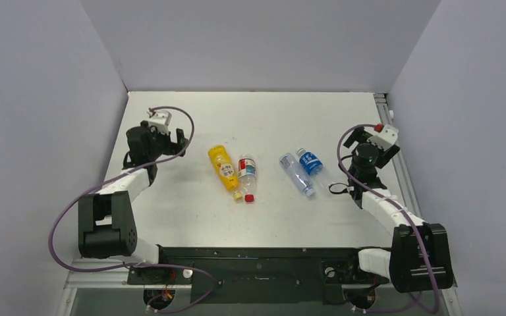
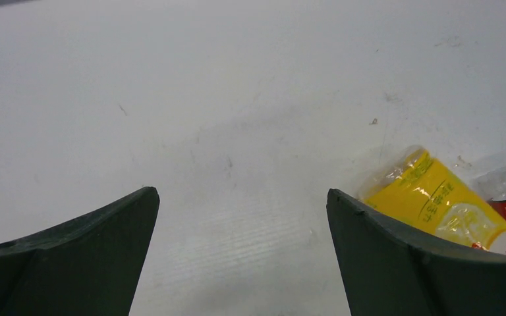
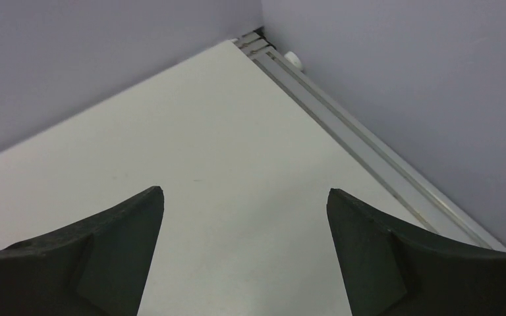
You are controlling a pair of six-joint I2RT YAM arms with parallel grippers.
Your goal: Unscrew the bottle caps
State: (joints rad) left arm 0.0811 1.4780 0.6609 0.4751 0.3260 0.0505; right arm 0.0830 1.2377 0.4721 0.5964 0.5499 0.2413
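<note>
your left fingers [image 2: 72, 263] gape empty near the yellow bottle [image 2: 435, 201]; right fingers [image 3: 72, 263] likewise, facing worktop [image 3: 237, 164]; only overhead shows four bottles [image 1: 301, 176]

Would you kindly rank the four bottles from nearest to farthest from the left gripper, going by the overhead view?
1. Yellow juice bottle, just right of the left gripper.
2. Red-label bottle, lying beside the first.
3. Plain clear bottle, right of centre.
4. Blue-label bottle, farthest right.
</note>
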